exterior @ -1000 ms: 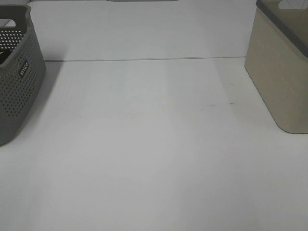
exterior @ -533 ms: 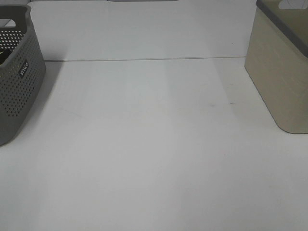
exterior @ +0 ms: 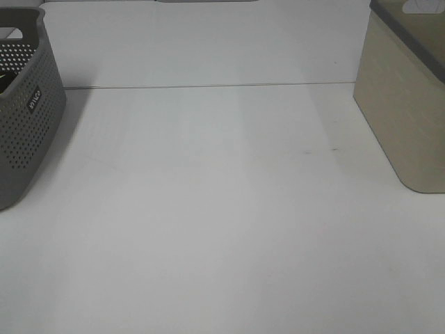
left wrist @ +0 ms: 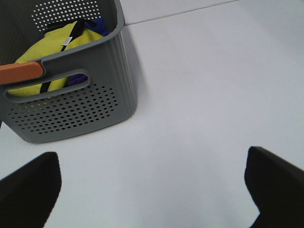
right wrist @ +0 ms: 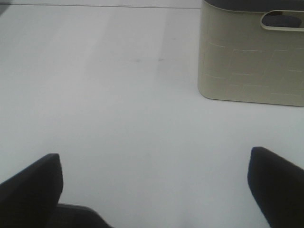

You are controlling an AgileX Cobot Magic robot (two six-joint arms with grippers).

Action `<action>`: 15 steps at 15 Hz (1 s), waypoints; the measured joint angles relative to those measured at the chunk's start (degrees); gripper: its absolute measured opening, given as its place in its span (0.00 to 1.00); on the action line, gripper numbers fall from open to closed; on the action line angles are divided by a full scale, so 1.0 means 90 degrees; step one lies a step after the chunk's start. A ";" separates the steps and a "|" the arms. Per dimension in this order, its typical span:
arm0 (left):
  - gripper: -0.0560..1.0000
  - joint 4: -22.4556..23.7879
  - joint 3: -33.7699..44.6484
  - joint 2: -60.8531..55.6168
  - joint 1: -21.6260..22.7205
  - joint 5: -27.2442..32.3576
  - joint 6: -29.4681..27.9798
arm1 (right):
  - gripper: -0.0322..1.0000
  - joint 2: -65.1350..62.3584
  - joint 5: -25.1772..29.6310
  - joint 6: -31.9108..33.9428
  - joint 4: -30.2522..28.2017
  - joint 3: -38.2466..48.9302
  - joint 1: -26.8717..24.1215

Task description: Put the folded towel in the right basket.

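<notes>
Two baskets stand on my white bench (exterior: 222, 209): a grey perforated basket (exterior: 24, 118) at the left edge and a beige basket (exterior: 407, 111) with a dark grey rim at the right edge, well apart, with bare bench between them. From my high camera neither arm shows. Through the left wrist camera I see the left gripper (left wrist: 152, 185) with its black fingers (left wrist: 28, 187) spread wide, holding nothing, hanging above the bench near the grey basket. Inside that basket lies a yellow cloth (left wrist: 52, 52) with a black strap across it and a bit of blue-purple fabric (left wrist: 78, 78) beside it; I cannot tell whether this is the folded towel. An orange piece (left wrist: 21, 72) sits against the basket's near rim by the handle slot. Through the right wrist camera the right gripper (right wrist: 156, 185) also has its fingers (right wrist: 31, 185) spread apart and empty, over bare bench, with the beige basket ahead of it; its handle slot (right wrist: 281, 20) shows only darkness inside.
</notes>
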 joint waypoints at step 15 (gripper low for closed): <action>0.99 0.0000 0.0000 0.0000 0.0000 0.0000 0.0000 | 0.99 0.0000 0.0000 0.0032 -0.0025 0.0000 -0.0643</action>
